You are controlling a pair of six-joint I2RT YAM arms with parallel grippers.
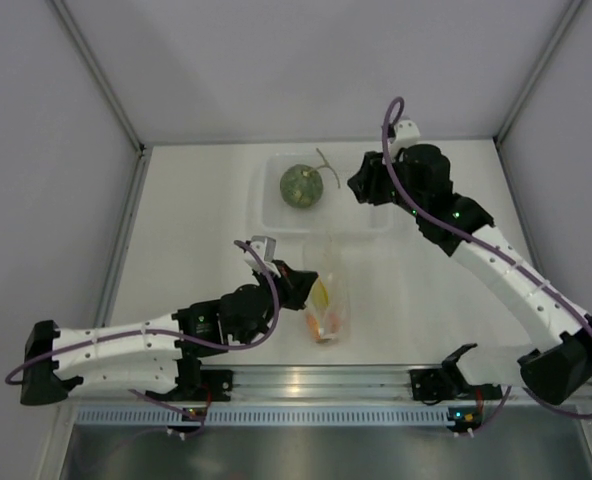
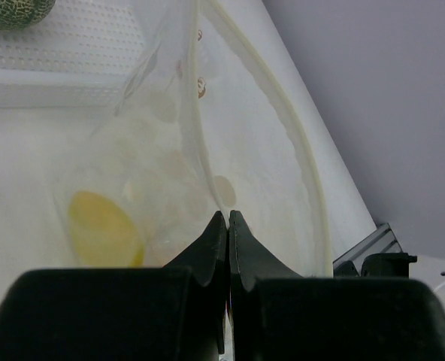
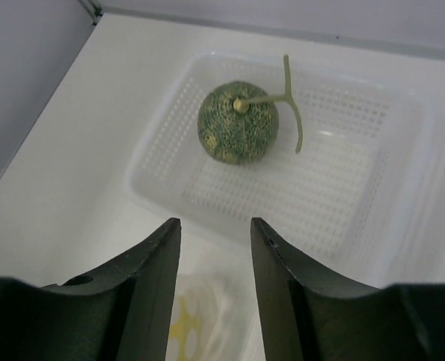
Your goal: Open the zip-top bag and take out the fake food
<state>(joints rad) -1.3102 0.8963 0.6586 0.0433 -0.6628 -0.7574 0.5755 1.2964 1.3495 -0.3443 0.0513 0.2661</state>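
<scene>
Left gripper [image 2: 228, 216] has its jaws pinched together on the rim of the zip-top bag [image 1: 334, 280], which holds the yellow fruit [image 2: 102, 229] and orange-red fruit [image 1: 322, 332]. Beyond, the green melon [image 3: 237, 122] sits in the perforated tub [image 3: 343, 188], with the right gripper [image 3: 216, 241] hanging near it, parted and empty

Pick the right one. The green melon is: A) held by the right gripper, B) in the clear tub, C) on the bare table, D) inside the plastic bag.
B: the melon lies on the perforated floor of the tub, apart from the bag, and the right gripper is open and empty.
</scene>
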